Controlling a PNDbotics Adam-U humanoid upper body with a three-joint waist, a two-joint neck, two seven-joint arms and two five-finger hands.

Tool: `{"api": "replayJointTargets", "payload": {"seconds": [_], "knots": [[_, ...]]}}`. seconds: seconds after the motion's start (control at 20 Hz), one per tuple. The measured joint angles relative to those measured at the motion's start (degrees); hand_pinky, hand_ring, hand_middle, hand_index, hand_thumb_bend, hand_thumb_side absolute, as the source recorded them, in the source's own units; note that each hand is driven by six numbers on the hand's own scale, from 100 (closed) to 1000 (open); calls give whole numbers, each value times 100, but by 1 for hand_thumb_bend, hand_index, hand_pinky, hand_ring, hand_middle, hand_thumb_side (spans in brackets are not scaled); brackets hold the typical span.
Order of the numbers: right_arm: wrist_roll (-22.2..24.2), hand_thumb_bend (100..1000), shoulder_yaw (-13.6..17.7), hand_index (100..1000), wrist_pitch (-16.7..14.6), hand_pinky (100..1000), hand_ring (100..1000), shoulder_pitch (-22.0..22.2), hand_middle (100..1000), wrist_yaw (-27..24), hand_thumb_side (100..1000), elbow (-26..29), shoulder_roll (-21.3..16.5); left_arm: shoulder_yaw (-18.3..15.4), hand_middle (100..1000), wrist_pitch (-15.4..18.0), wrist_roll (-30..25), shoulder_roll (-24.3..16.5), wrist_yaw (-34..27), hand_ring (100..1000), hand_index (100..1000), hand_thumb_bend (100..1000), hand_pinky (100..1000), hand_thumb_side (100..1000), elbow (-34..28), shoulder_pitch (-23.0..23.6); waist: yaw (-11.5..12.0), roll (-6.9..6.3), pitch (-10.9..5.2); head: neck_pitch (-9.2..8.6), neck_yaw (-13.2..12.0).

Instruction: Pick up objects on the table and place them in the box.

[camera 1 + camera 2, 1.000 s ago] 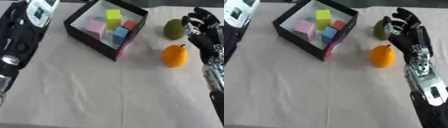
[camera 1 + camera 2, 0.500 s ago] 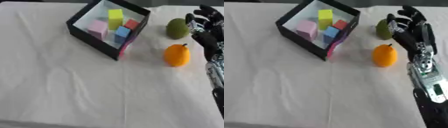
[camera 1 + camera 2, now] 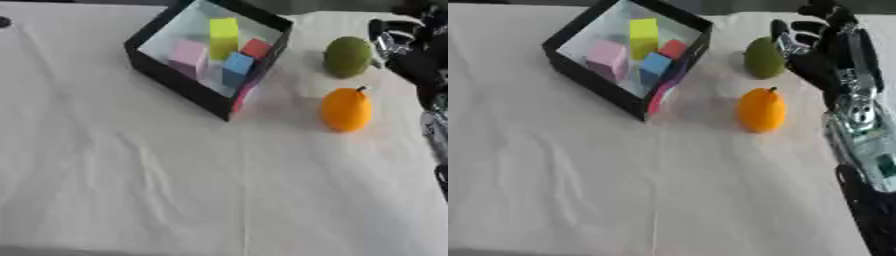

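Since the earlier frame, the left arm has been withdrawn from view, while the right robot hand [image 3: 815, 47] is kept higher than and to the right of the green fruit [image 3: 763, 57], fingers spread and curled round nothing. The orange fruit [image 3: 761, 110] is seen nearer on the desk [image 3: 579, 190], standing roughly upright, stem up. Both fruits lie right of the black box [image 3: 592, 82], where coloured blocks [image 3: 645, 47] are already held. The green fruit is judged the nearer target, leftward of the palm.

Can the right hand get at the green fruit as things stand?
Probably yes. The right hand hovers open well above the height of the green fruit, on its right side, with nothing between them. The orange fruit lies nearer the camera and the box off to the left, both clear of that path.
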State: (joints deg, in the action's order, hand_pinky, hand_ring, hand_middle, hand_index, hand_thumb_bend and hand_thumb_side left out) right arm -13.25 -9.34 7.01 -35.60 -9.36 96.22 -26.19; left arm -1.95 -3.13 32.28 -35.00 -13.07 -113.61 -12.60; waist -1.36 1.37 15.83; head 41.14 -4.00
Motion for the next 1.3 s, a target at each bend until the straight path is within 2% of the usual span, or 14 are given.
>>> {"api": "replayJointTargets", "payload": {"seconds": [0.1,0.3,0.55,0.7,1.0,1.3], "knots": [[167,395,-82,851,167,803,769,-77,765,0,220,46,-213,-1,751,78,77,86,54,744,847,400,580,728,0,79,-4,12,-2,0,-1],[651,457,-316,858,606,808,774,-282,772,8,254,118,-709,1,751,125,154,164,115,745,845,401,579,724,0,192,-5,40,-9,2,-4],[1600,568,-678,869,1181,820,791,-705,785,102,289,127,-1427,2,751,128,182,164,154,746,843,400,580,721,0,199,4,87,-36,6,-6],[2283,632,-926,876,1413,827,802,-989,793,263,289,126,-1897,2,750,130,183,164,170,745,840,401,579,718,0,197,20,94,-37,7,-6],[3443,640,-1291,890,1501,840,822,-1328,812,766,316,126,-2533,10,749,154,157,162,198,746,836,401,578,717,0,193,38,127,-38,7,3],[4214,613,-1543,864,1328,834,799,-1503,800,1318,305,-55,-2704,43,749,172,120,159,205,746,833,397,577,717,0,154,75,129,-38,7,34]]}}
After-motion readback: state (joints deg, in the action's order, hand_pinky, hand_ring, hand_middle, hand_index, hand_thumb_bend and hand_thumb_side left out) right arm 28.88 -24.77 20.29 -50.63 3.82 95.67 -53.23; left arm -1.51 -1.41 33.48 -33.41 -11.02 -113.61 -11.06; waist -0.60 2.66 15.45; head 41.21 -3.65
